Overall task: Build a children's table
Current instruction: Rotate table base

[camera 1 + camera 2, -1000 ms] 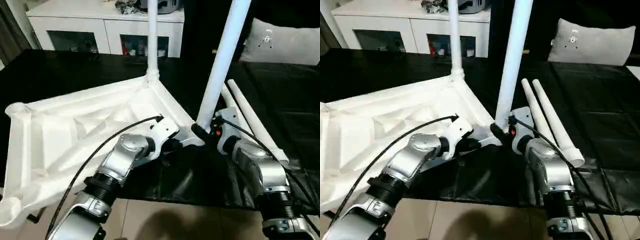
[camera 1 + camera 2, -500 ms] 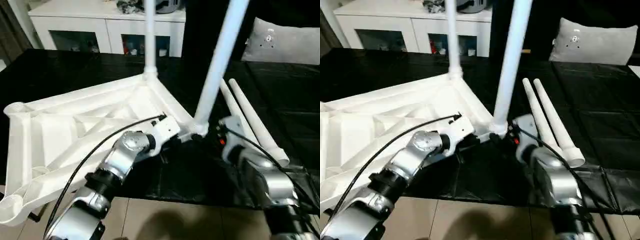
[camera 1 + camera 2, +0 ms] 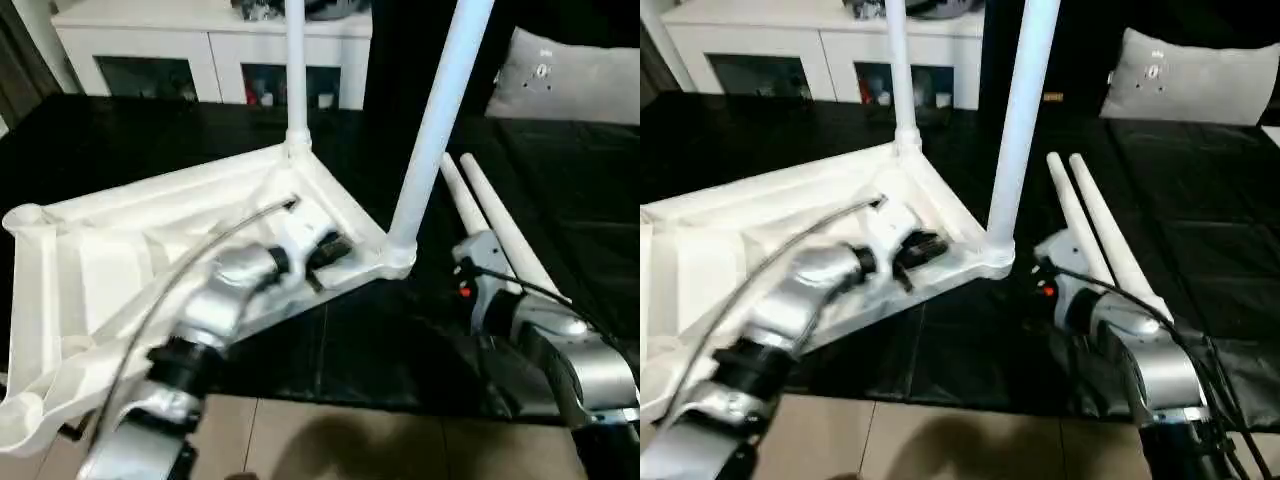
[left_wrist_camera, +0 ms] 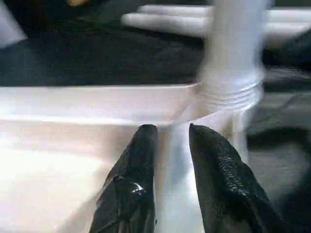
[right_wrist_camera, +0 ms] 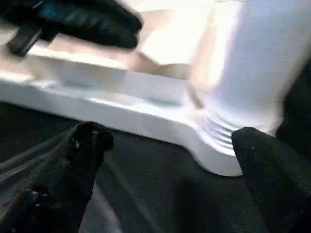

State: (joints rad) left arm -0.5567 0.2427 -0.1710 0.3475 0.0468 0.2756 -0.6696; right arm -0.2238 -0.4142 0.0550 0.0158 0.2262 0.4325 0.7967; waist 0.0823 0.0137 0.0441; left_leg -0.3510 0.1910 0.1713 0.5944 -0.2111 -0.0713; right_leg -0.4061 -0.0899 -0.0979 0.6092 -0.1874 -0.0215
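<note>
**Q:** Where does the children's table lie, and what are the fingers doing?

**A:** The tabletop (image 3: 150, 250) lies ribbed side up on the black-covered work table (image 3: 120, 140). The far leg (image 3: 296, 70) and the near leg (image 3: 440, 110) stand upright in corner sockets. The left gripper (image 4: 172, 160) sits over the rim beside the near socket (image 3: 398, 255), its fingers (image 4: 133, 165) a narrow gap apart; whether they pinch the rim cannot be told. The right gripper (image 5: 165, 160) faces that socket with fingers spread wide, holding nothing.

**Q:** How will the parts handle?

**A:** Judged from the moulded plastic, they are probably light, stiff and rather slippery. The ribs and rim give the best hold on the top. A leg is best taken low, near its threaded collar, where it levers least.

**Q:** What surrounds the work or stands in the way?

**A:** Two loose legs (image 3: 490, 220) lie side by side on the table beyond the right gripper's fingers, near enough to be knocked. A white cabinet (image 3: 210, 55) and a grey cushion (image 3: 570, 80) stand well apart. The left arm's cable (image 3: 170, 300) arcs over the tabletop and could snag.
</note>
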